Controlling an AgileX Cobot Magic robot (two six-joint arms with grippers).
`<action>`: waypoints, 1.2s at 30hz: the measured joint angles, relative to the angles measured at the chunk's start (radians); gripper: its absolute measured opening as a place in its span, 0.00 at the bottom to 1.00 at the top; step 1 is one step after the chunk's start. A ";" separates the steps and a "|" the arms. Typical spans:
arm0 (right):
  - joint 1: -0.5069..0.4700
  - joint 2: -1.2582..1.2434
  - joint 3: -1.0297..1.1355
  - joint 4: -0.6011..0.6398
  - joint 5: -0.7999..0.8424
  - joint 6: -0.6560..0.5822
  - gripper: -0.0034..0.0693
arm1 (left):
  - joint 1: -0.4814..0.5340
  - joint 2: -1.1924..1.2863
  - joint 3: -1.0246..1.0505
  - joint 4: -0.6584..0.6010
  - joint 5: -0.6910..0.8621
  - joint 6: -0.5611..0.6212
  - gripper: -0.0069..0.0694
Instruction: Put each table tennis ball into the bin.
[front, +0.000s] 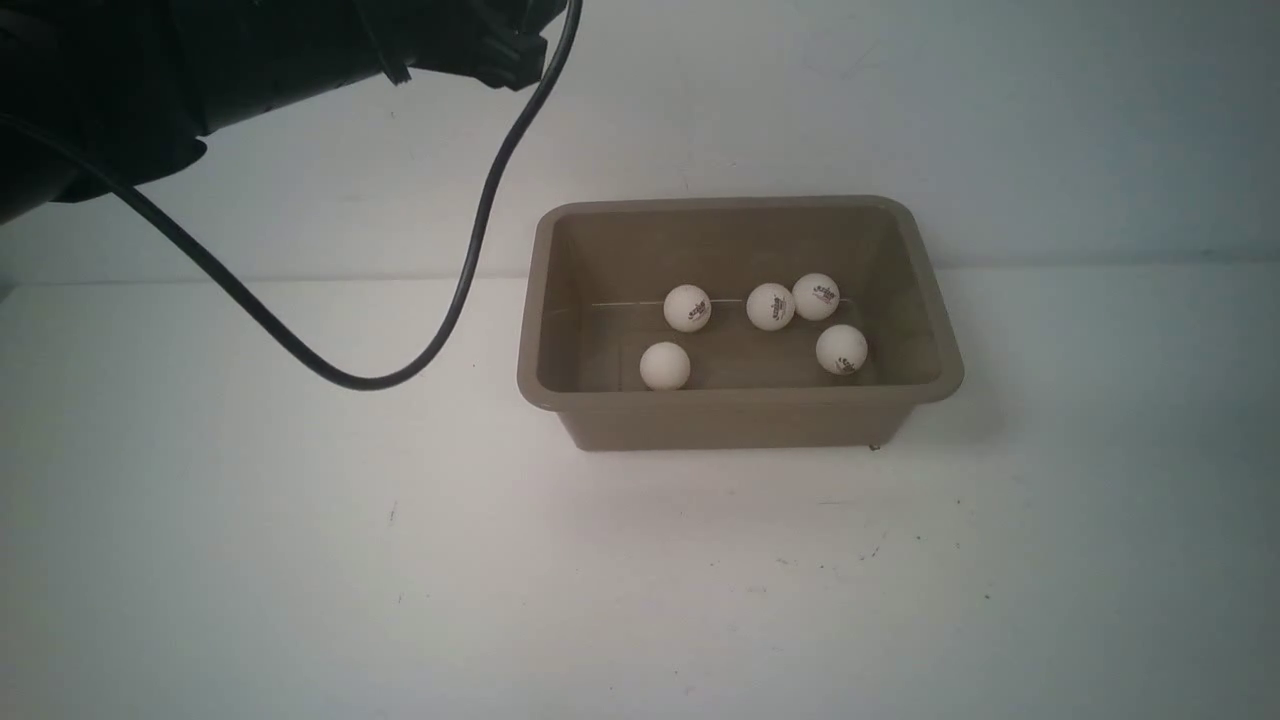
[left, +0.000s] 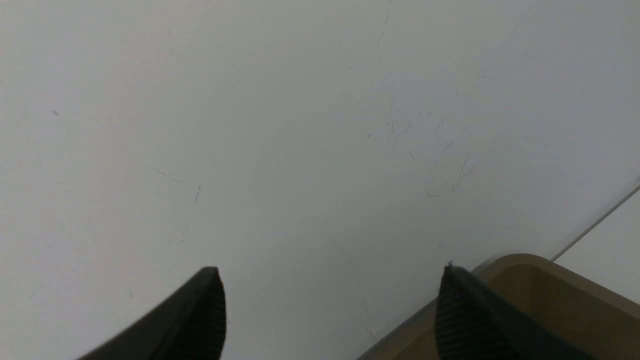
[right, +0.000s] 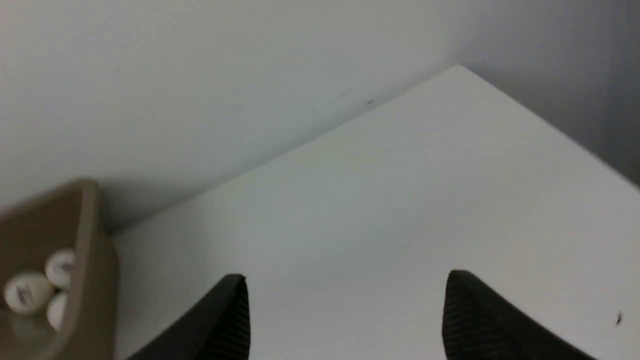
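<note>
While my left gripper (left: 330, 310) and right gripper (right: 345, 315) both stand open and empty above the white counter (front: 300, 560), I see five small white table tennis balls (front: 770, 306) inside the taupe rectangular plastic bin (front: 740, 412), centre frame.

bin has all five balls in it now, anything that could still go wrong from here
Two small risks, neither pressing:

1. The black cable hangs in a loop close beside the bin; if the left arm swings, it might snag the rim and tug the bin.

2. The left gripper stands open high above the counter, well clear of the bin, so only a careless move down could knock it and set the table tennis balls rolling.
</note>
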 joint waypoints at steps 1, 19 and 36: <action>0.000 0.000 0.000 -0.006 0.017 -0.049 0.67 | 0.000 0.000 0.000 0.000 0.000 -0.001 0.76; 0.000 0.000 -0.319 0.083 0.307 -0.145 0.64 | 0.000 0.000 0.000 0.000 0.013 -0.005 0.76; 0.000 0.001 -0.037 0.029 0.304 -0.222 0.64 | 0.000 0.000 0.000 0.001 0.052 -0.020 0.76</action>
